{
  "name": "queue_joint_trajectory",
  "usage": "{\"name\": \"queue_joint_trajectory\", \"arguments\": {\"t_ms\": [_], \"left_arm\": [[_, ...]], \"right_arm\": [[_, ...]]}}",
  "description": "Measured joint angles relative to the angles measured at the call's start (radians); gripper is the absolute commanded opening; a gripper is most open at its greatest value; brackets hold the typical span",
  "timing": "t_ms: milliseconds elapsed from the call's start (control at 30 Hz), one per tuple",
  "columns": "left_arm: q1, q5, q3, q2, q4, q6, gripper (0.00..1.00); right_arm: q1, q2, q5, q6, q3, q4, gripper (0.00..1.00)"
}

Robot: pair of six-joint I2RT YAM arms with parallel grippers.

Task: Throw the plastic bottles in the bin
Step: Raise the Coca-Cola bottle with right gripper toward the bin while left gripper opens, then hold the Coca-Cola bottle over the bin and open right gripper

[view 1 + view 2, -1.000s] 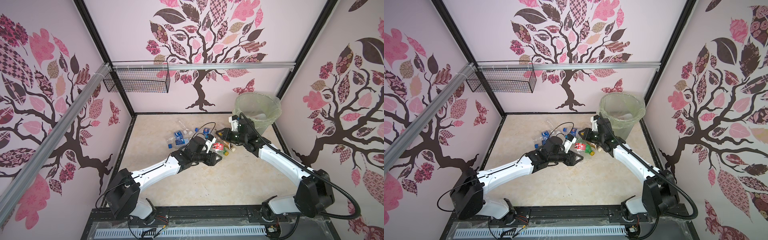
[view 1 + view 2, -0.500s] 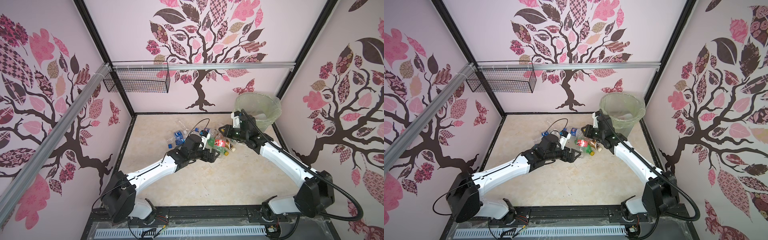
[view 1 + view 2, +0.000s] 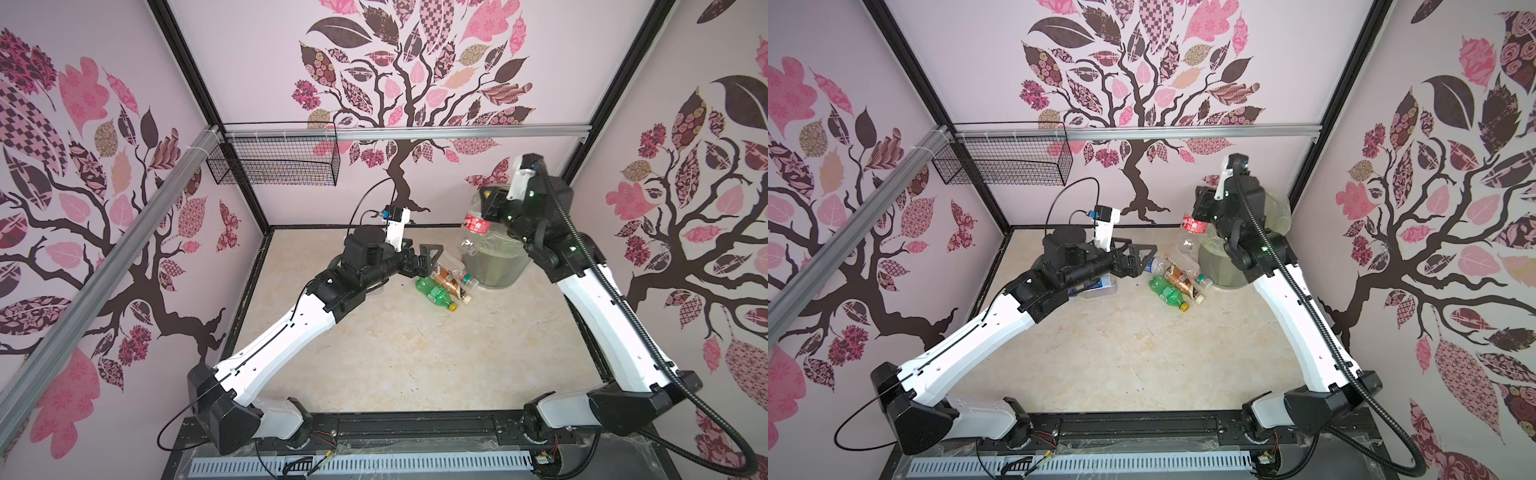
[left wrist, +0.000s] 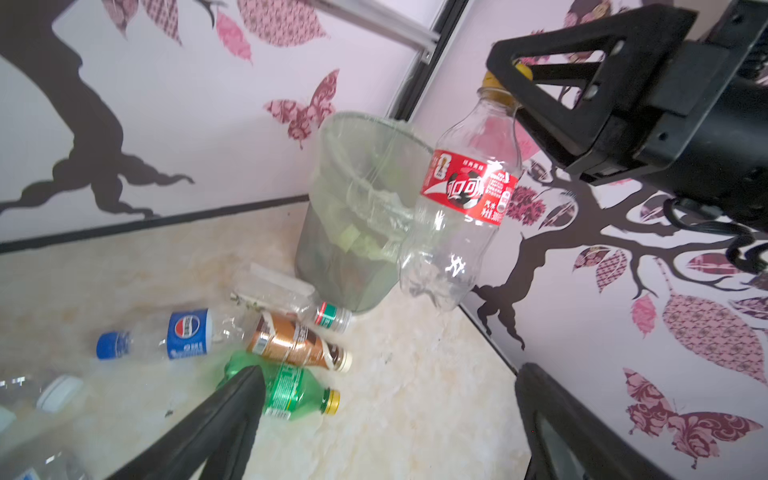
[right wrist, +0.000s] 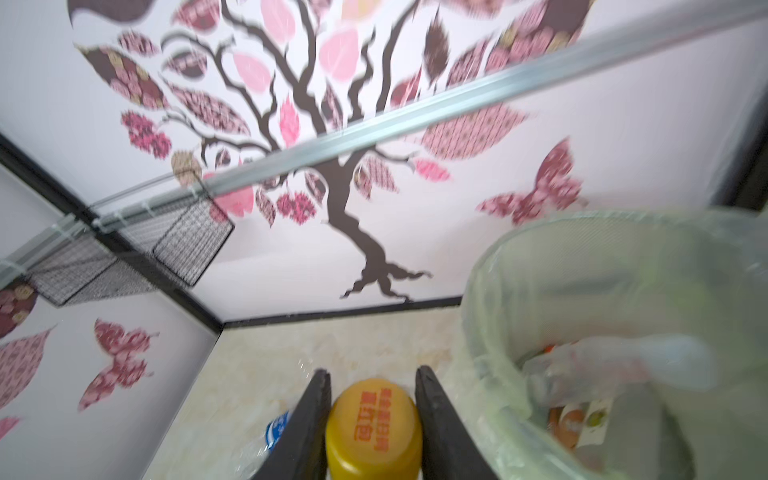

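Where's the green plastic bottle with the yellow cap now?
In both top views the green plastic bottle lies on its side just right of centre, beside the brown-labelled bottle, left of the grey mesh bin.

Left gripper (image 4: 386, 374) gapes wide; right gripper (image 5: 373, 374), raised, is clamped.

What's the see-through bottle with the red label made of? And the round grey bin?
The clear red-labelled bottle looks like thin glossy plastic: the wall shows through it and it glints. The round grey bin seems fine matte mesh, probably metal; its greenish liner bag is thin crinkly plastic film.
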Motion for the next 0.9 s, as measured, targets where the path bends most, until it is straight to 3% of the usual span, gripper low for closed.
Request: {"name": "queue_joint_trajectory", "arguments": {"t_ms": [200,400,533,567,700,733,900], "left_arm": [[0.000,0.016,0.095,0.024,0.014,0.023,0.98],[0.000,0.027,0.095,0.042,0.014,0.031,0.98],[0.000,0.026,0.095,0.041,0.015,0.038,0.98],[0.000,0.026,0.094,0.041,0.014,0.040,0.98],[0.000,0.022,0.094,0.039,0.007,0.050,0.98],[0.000,0.019,0.094,0.037,0.004,0.053,0.98],[0.002,0.000,0.079,0.025,-0.004,0.060,0.98]], "right_arm": [[-0.002,-0.013,0.216,-0.150,0.269,0.003,0.32],[-0.008,-0.044,0.380,-0.302,0.291,0.120,0.32],[-0.095,-0.002,0.388,-0.314,0.254,0.169,0.37],[-0.135,0.026,0.375,-0.291,0.246,0.166,0.45],[-0.266,0.227,0.271,-0.180,0.270,0.066,0.94],[-0.279,0.272,0.249,-0.162,0.276,0.034,0.99],[-0.294,0.325,0.125,-0.095,0.115,-0.067,0.99]]}}
